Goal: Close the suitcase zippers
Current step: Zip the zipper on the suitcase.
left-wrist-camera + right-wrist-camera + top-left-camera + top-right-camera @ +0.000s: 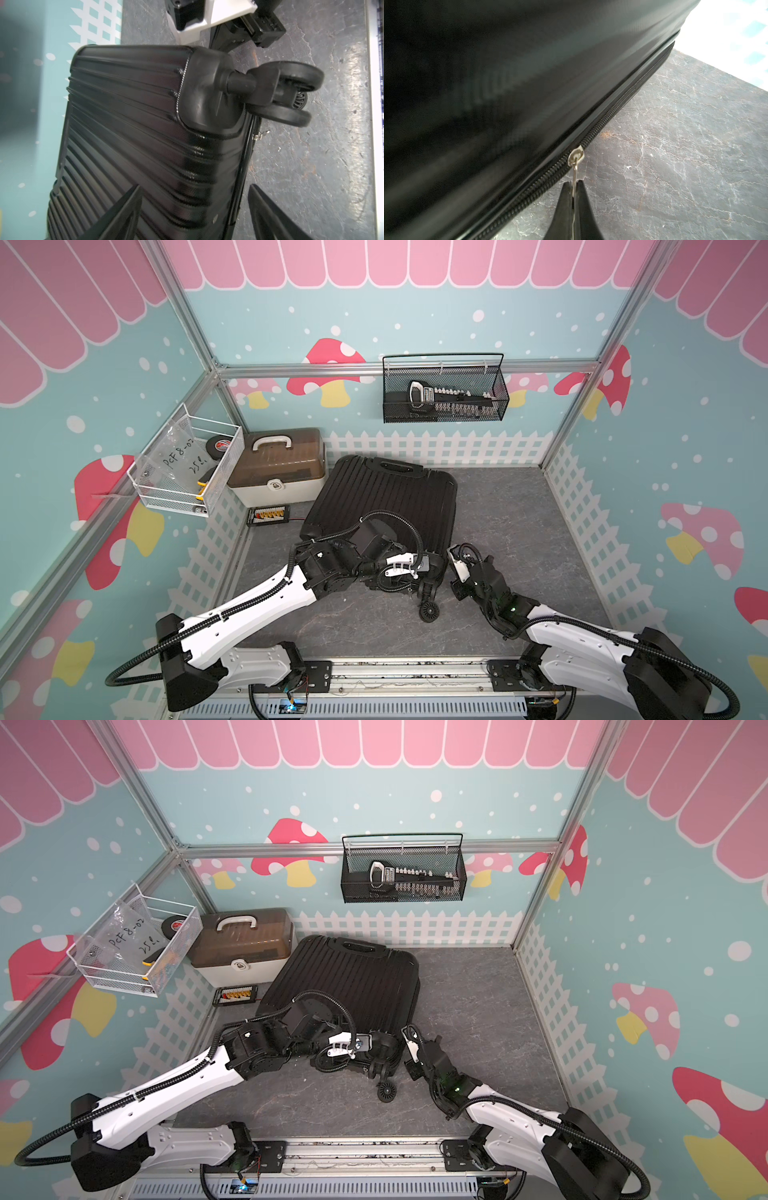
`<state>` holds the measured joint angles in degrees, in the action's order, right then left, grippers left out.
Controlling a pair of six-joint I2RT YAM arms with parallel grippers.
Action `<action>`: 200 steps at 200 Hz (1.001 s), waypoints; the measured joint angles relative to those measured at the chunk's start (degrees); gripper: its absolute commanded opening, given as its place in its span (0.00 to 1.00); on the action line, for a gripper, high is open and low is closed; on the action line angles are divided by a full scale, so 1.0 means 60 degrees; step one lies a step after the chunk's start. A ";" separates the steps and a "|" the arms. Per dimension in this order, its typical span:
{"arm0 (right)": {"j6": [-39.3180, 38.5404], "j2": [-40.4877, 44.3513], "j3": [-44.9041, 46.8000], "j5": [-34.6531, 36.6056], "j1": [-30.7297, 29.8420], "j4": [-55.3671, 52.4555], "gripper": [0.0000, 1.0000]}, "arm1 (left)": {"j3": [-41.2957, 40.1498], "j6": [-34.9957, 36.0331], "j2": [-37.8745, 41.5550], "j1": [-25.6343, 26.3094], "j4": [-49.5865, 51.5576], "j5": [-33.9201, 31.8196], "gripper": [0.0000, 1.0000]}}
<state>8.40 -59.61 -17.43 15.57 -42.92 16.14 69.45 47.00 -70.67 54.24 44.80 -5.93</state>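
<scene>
Only the right wrist view settles the grip. The right tool point(573, 184) is pinched narrow on the thin silver pull point(574, 172), which hangs from its slider on the zipper point(612, 112) along the side seam of the suitcase point(488, 83). In both top views that spot is just black on black beside the right arm's wrist.

The left wrist view gives what no other does. The left tool point(194, 187) stands wide, one finger over the ribbed shell and the other out past the seam above the desk, clasping nothing. Whether either finger touches, I cannot tell. There too, another pull point(259, 134) sits on the seam just beside a caster point(291, 93).

The desk point(519, 531) is grey and veined like marble. Around it stand teal walls with mushrooms, pink scallops above, a white picket strip at desk level, and aluminium framing. A toolbox point(276, 472) stands at the back left, just beside the suitcase's far left corner. A white basket point(187, 464) hangs on the left wall and a black basket point(444, 389) on the back one.

The suitcase lies flat near the middle of the desk, ribbed shell up. Its long axis runs near to far, slightly askew, with the casters toward the arms' bases and the handle toward the back wall.
</scene>
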 measured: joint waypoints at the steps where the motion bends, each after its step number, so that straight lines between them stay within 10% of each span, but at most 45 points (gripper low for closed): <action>1: 0.0000 0.0000 0.0004 0.0000 0.0000 0.0000 0.00 | 0.0000 0.0011 -0.0007 0.0004 -0.0004 -0.0007 0.81; 200: 0.0197 0.1676 0.0656 -0.0787 -0.0018 -0.0892 0.00 | 0.1290 -0.0954 -0.2616 -0.0200 -0.0954 -0.0160 0.80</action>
<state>9.58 -49.56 -13.50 10.85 -43.03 10.79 77.19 41.28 -86.37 53.04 39.07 -6.90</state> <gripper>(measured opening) 0.049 0.803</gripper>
